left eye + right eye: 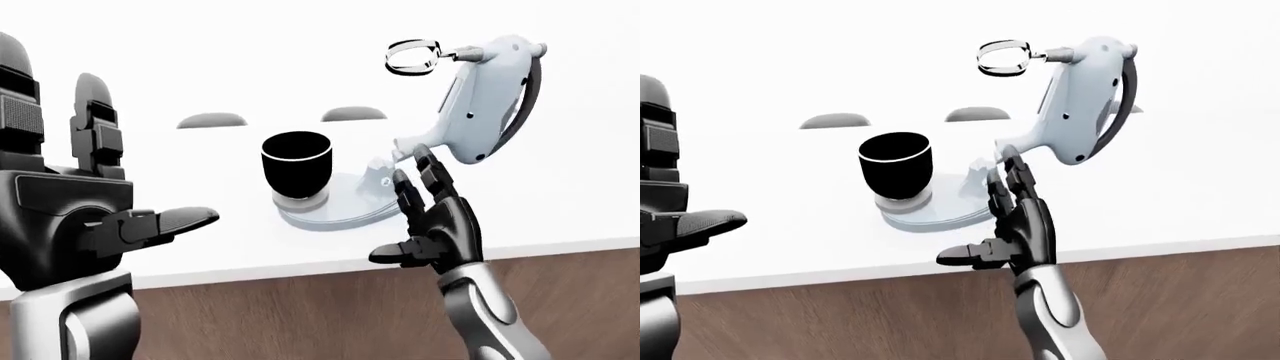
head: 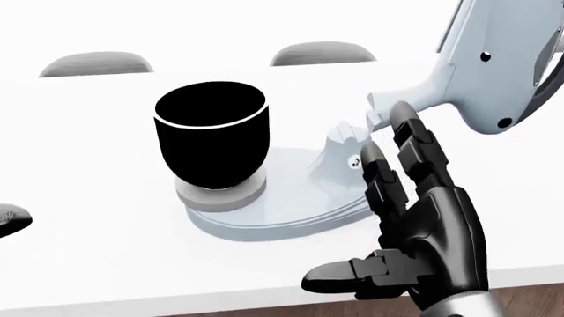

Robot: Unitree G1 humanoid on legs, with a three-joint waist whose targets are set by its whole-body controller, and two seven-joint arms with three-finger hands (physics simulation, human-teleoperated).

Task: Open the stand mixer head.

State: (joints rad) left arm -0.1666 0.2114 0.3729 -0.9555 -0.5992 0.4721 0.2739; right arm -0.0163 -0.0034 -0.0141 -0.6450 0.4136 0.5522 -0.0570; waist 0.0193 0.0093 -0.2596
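The stand mixer head is pale blue and tilted far up, with its wire whisk raised high above the black bowl. The bowl sits on the mixer's pale base. My right hand is open, fingers upright, just below the head's hinge end, holding nothing. Its fingertips sit close under the head in the head view. My left hand is open and empty at the left of the left-eye view, apart from the mixer.
The mixer stands on a white counter with a wood-fronted edge below. Two grey rounded chair backs show beyond the counter's top edge.
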